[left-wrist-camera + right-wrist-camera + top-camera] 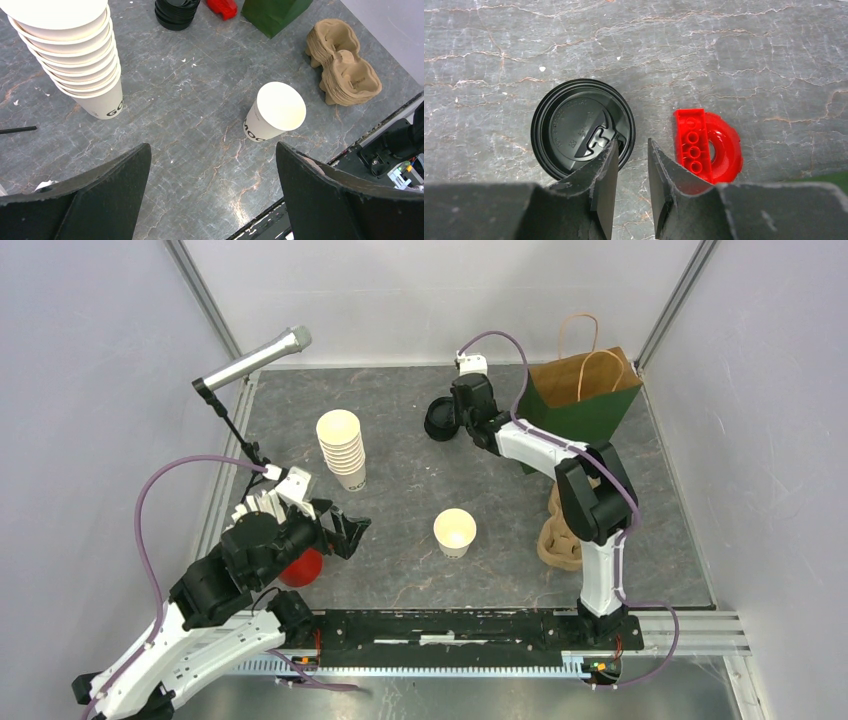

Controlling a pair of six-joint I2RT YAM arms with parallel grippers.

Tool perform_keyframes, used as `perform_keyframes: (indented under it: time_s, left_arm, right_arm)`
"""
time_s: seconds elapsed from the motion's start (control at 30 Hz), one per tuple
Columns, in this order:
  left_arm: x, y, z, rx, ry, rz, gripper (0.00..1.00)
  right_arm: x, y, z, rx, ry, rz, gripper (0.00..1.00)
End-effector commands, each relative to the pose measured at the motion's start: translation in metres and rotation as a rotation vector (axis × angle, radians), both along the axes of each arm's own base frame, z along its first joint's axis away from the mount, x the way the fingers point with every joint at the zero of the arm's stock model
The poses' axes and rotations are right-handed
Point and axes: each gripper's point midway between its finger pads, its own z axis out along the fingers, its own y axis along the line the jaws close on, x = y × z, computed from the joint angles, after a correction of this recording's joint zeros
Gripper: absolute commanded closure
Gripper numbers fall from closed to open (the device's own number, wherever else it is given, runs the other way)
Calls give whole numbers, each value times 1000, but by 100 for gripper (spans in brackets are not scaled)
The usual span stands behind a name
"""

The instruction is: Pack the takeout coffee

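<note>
No lidded cup shows in any view. One small cream cup with dark print (455,532) stands lidless at the table's middle; it also shows in the left wrist view (275,112). A stack of black lids (438,421) lies at the back and shows in the right wrist view (574,125). My right gripper (452,423) hangs over the stack's right rim, its jaws a narrow gap apart (633,146) and holding nothing. My left gripper (345,532) is wide open and empty (211,150), left of the single cup.
A tall stack of lidless cream cups (342,448) stands back left. A green paper bag (585,400) is at the back right. Cardboard cup carriers (560,535) are stacked on the right. A round red object (300,568) sits under my left arm. A red plastic piece (719,147) lies beside the lids. A microphone (255,358) stands at the far left.
</note>
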Motion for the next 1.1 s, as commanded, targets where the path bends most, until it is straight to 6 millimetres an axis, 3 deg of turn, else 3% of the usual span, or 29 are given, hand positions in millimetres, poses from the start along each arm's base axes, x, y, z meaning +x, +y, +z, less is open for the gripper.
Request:
perform_keyframes:
  time_s: [0.0, 0.27, 0.73, 1.07]
  left_arm:
    - [2, 0, 5, 13, -40, -9, 0]
    - [1, 0, 7, 9, -45, -12, 0]
    - [1, -1, 6, 10, -44, -17, 0]
    - [2, 1, 7, 12, -47, -7, 0]
  right_arm:
    - [12, 1, 14, 19, -36, -22, 67]
    - [22, 7, 4, 13, -14, -2, 68]
    - [25, -3, -13, -4, 0, -47, 66]
    - [27, -4, -25, -7, 18, -39, 71]
